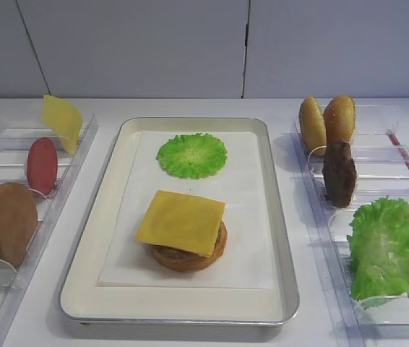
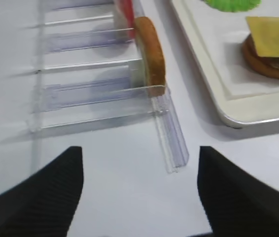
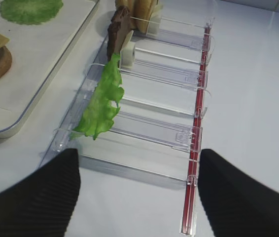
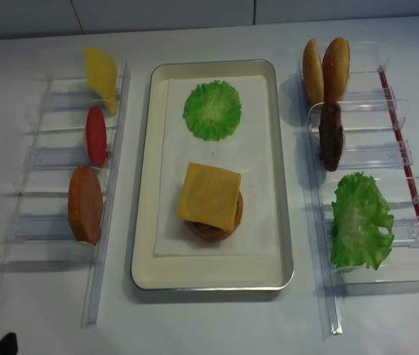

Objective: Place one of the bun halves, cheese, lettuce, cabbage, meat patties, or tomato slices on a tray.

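1. Ahead of the left claw (image 2: 139,190), standing released, the bun half (image 2: 150,52) is waiting upright on edge in its rack.
2. Right claw (image 3: 139,190) is gaping too; the tray (image 1: 277,217) is lying beside both.

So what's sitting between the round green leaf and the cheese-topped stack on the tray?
Nothing: only bare white paper liner of the silver tray, seen in both overhead views.

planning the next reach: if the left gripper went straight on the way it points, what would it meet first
Probably the near end of the clear rack; just beyond stands the bun half. The left gripper is open and holds nothing. Depth is unclear, so it might pass above.
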Robot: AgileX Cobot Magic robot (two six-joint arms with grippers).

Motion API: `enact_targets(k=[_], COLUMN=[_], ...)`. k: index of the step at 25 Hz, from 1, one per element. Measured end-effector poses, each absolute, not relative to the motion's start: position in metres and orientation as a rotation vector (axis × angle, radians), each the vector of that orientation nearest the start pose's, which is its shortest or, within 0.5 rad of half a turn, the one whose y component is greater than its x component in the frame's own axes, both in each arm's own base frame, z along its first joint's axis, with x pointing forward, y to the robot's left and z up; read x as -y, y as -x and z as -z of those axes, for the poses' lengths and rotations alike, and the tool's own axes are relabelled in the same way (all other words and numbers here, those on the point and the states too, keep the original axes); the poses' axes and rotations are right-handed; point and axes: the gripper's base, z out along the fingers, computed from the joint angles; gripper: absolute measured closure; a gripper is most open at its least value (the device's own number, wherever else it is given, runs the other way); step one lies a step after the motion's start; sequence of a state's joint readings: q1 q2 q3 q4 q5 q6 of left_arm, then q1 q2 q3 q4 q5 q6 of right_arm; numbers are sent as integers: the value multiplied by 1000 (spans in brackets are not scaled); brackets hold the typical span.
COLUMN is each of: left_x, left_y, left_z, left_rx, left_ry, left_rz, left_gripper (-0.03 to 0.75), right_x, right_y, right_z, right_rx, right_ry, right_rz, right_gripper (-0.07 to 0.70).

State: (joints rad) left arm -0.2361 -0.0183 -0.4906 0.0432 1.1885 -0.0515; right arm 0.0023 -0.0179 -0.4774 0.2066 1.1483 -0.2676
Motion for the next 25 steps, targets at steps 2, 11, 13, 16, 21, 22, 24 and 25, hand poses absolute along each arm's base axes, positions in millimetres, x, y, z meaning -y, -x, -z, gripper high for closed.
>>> enact_targets(k=[2, 11, 13, 16, 21, 22, 24, 25], left_x=[-6, -3, -3, -3, -3, -3, -3, -3], left_y=[12, 13, 13, 13, 13, 13, 13, 13], left_z=[-265, -265, -265, -265, -265, -265, -265, -265], left_rx=[-2161, -2160, -2160, -2160, -2161, -2161, -2161, -2161], left_ry=[-106, 102, 103, 103, 81, 76, 72, 71], left_rz=[67, -47, -48, -48, -36, -33, -29, -29], left_gripper=[242, 242, 242, 242, 242, 242, 242, 242], right_x=[-17, -17, -17, -17, -17, -17, -17, -17], right_y=[10, 10, 10, 10, 10, 10, 10, 10], right_z=[-265, -265, -265, -265, -265, -265, -265, -265], right_rx=[-2097, -2097, -2097, -2097, -2097, -2097, -2097, -2097], right_ry=[305, 305, 305, 305, 305, 305, 305, 305], right_rz=[-94, -94, -94, -94, -94, -94, -94, -94], right_gripper=[116, 116, 116, 116, 116, 116, 115, 116])
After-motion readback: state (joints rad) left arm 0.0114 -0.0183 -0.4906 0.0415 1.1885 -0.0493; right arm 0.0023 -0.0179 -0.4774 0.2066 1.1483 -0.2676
